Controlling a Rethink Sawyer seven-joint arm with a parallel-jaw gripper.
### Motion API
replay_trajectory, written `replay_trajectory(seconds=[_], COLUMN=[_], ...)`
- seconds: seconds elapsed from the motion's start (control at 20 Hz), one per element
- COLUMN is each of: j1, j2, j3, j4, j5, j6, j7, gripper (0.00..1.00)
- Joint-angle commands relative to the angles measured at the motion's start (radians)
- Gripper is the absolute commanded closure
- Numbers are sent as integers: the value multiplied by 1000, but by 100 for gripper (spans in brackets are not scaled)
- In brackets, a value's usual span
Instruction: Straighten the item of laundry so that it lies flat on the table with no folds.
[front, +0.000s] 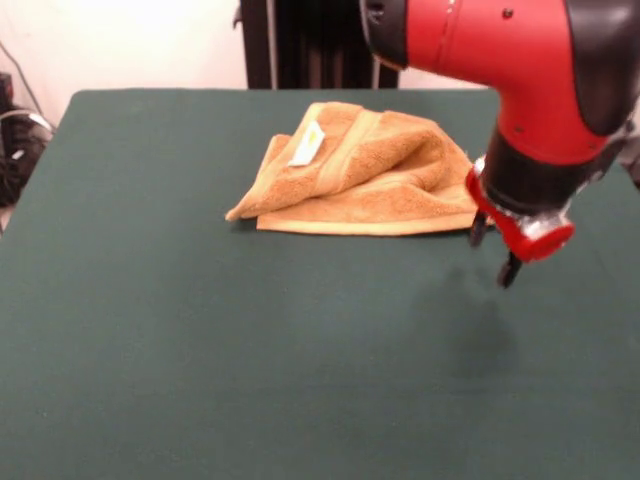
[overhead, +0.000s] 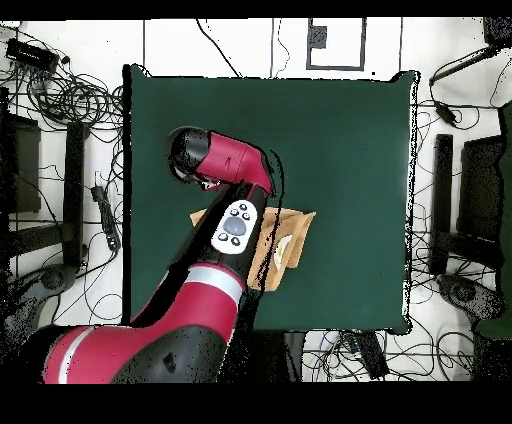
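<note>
Green felt of the bench (front: 200, 380) fills the whole foreground, bare right up to the towel. Beyond it lies the item of laundry (front: 370, 180), a golden-orange terry towel, folded over itself toward the bench's far side: an upper layer is flopped across a lower one, with a woven band running across the top fold and a small white label (front: 307, 145) facing up near the left of the heap. A flat lower edge shows along the near side, and one corner pokes out to the left.

Just beside the towel's right end hangs the end effector (front: 492, 250), on the red and black arm (front: 520, 80) that comes down from above. Two dark tips show below the red wrist ring, and they stand apart. They appear to hover above the felt, close to the towel's right edge, holding nothing that I can see. From overhead the arm covers much of the towel, so only its right part shows.

The step in hand looks like picking a hold for unfolding. To do it well, take only the upper layer at its free edge or corner, not both layers. Lift it just enough to clear the lower layer, then carry it away from the fold line so it opens instead of dragging the whole towel. Pinching both layers would merely shift the heap.
</note>
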Motion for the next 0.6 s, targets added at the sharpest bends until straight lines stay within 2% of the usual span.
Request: replay_trajectory(seconds=[0.05,0.2,0.4,0.5,0.6], j1=[57,53,59,62,47], j2=[-150,-214,-262,-255,-203], j3=[-8,-32,-28,-12,25], j4=[215,232,233,247,273], j5=[48,1,-14,-3,15], j6=[262,330,363,305,155], j7=[402,382,376,373,339], gripper=[0,0,0,0,0])
